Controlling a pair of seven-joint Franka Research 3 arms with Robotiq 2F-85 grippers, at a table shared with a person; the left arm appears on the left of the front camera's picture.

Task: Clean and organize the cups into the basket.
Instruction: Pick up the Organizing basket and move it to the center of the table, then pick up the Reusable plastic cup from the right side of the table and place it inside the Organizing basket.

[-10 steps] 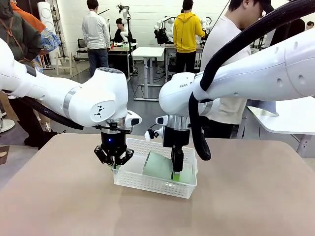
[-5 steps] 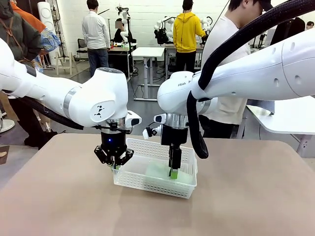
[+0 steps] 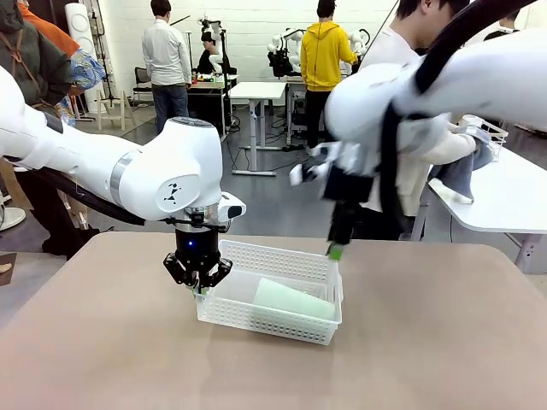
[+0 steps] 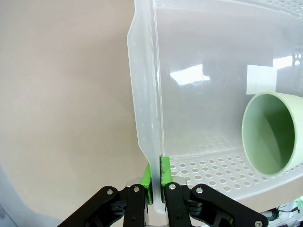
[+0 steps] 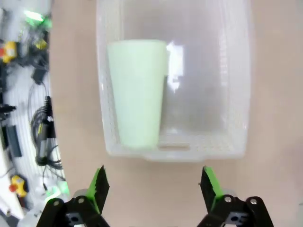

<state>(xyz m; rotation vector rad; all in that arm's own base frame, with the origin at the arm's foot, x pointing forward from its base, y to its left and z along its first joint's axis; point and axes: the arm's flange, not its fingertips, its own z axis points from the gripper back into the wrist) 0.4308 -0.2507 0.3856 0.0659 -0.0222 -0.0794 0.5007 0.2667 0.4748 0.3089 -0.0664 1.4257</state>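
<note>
A pale mint green cup (image 3: 292, 301) lies on its side inside the white lattice basket (image 3: 256, 328) at mid-table. Its open mouth faces the left wrist camera (image 4: 273, 134), and in the right wrist view the cup (image 5: 138, 90) lies along the basket's left side. My left gripper (image 3: 198, 289) is shut on the basket's left end rim (image 4: 147, 118), with the green pads (image 4: 163, 170) pinching the thin wall. My right gripper (image 3: 334, 250) hangs open above the basket's far right corner, with its green fingers (image 5: 99, 183) wide apart and nothing between them.
A person in a white top stands at the far edge of the table behind my right arm. A white table with a thin-wire basket (image 3: 485, 132) stands at the right. Bare tan tabletop (image 3: 444, 342) surrounds the basket. Cables and small parts (image 5: 28, 118) lie off the table edge.
My right gripper has let go of the mint cup, which tipped from leaning to lying flat in the basket. The arm then rose up and to the right. The left gripper kept its hold.
</note>
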